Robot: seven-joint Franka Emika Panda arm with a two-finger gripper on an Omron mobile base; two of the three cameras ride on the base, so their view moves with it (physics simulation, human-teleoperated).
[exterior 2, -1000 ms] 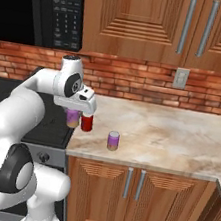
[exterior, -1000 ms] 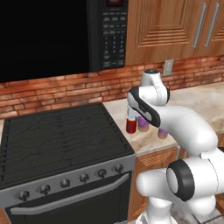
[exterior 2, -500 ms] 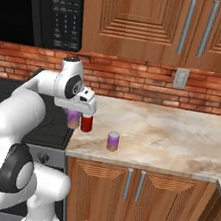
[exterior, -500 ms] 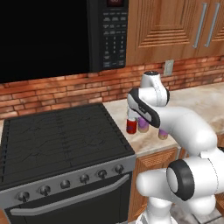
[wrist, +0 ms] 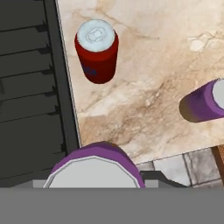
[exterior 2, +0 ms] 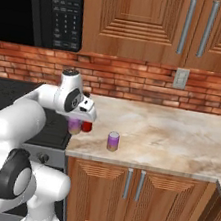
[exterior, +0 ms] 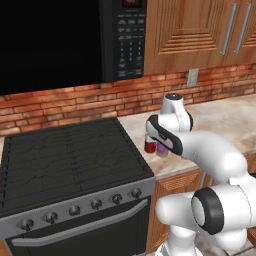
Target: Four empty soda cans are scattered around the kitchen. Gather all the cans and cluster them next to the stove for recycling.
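In the hand view a purple soda can (wrist: 94,168) with a silver top sits right under my gripper (wrist: 95,178), which is shut on it at the counter's edge beside the stove (wrist: 30,87). A red can (wrist: 96,50) stands just beyond it on the beige counter, also next to the black cooktop. A second purple can (wrist: 203,105) stands further right. From the right base view, the held can (exterior 2: 73,127) hangs under my gripper (exterior 2: 79,120), with the red can (exterior 2: 86,126) close by and the other purple can (exterior 2: 113,141) apart. The stove (exterior: 65,150) lies left of the red can (exterior: 149,146).
A black microwave (exterior: 125,40) with a keypad hangs above the stove. Brown wooden cabinets (exterior 2: 147,17) line the brick wall, with a wall socket (exterior 2: 180,78) below them. The marbled counter (exterior 2: 179,138) stretches far to the right. Its front edge runs close to the cans.
My hand has come down a little with the purple can in it, closer to the counter beside the stove. The red can and the other purple can stay put.
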